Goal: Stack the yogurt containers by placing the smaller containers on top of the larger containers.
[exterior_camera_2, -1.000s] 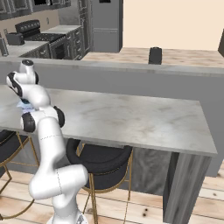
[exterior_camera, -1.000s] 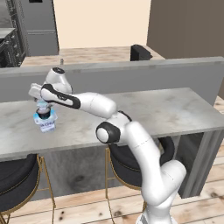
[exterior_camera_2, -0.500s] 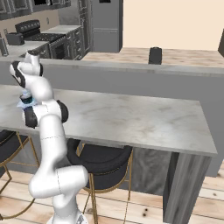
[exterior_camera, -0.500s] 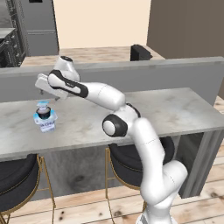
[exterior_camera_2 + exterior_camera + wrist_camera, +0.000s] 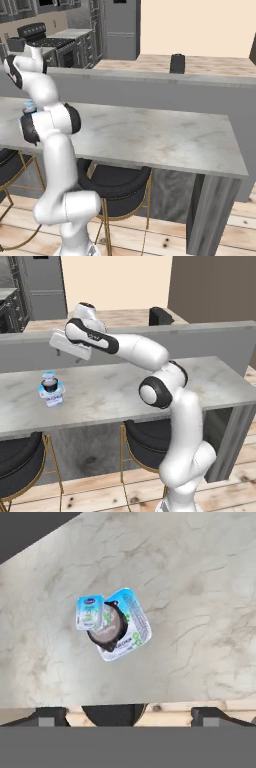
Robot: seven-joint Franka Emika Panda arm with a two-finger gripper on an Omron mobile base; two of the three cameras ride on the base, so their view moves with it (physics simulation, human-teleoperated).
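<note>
The yogurt containers stand as one stack on the marble counter (image 5: 125, 391) at its left. At the bottom is the larger pale-blue-and-white tub (image 5: 52, 398) (image 5: 134, 626). The dark round cup (image 5: 50, 385) (image 5: 109, 632) rests on it. The tiny pale-blue pack (image 5: 49, 376) (image 5: 90, 612) lies on the cup, off-centre and overhanging one side. A bit of the stack (image 5: 29, 105) peeks out behind the arm in the right base view. My gripper (image 5: 67, 356) (image 5: 129, 717) hangs well above the stack and slightly right of it, open and holding nothing.
A grey raised wall (image 5: 200, 338) runs along the counter's far side, with a dark box (image 5: 160, 316) on the floor beyond. Black stools (image 5: 145, 441) stand under the counter's front edge. The marble stretches bare to the right of the stack.
The gripper has risen from down at the stack to well above it. The stack has stayed in place on the counter.
</note>
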